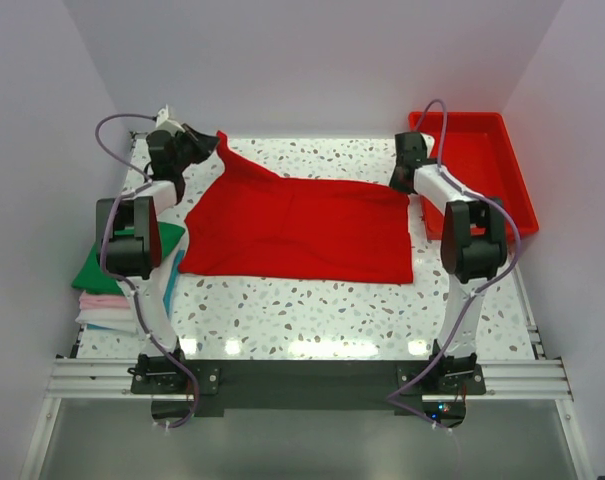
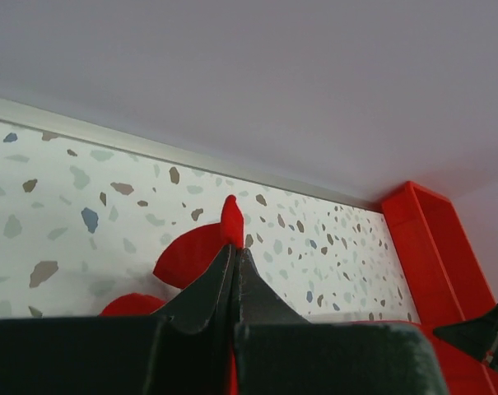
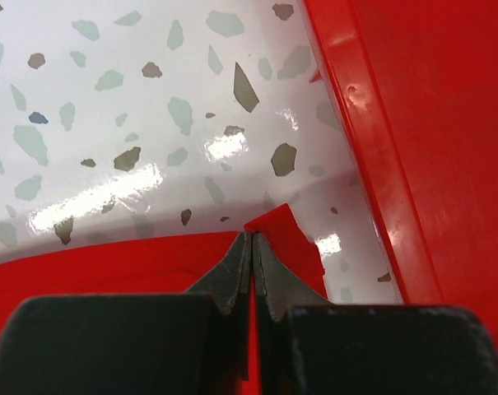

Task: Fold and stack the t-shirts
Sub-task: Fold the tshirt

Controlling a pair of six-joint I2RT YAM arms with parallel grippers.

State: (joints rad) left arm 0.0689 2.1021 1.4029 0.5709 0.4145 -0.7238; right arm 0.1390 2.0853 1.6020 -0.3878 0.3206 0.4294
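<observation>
The left gripper (image 2: 235,249) and right gripper (image 3: 253,239) each pinched a far corner of the red t-shirt (image 1: 302,228), jaws closed

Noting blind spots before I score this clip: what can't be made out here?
- Shirt stack, top view: left arm covers part; count unclear.
- Red shirt, both wrist views: only bits near the pinched corners show; shut jaws block the rest.
- Tray, top view: right arm hides its near-left part; wrist views cut it off at the edge.
</observation>
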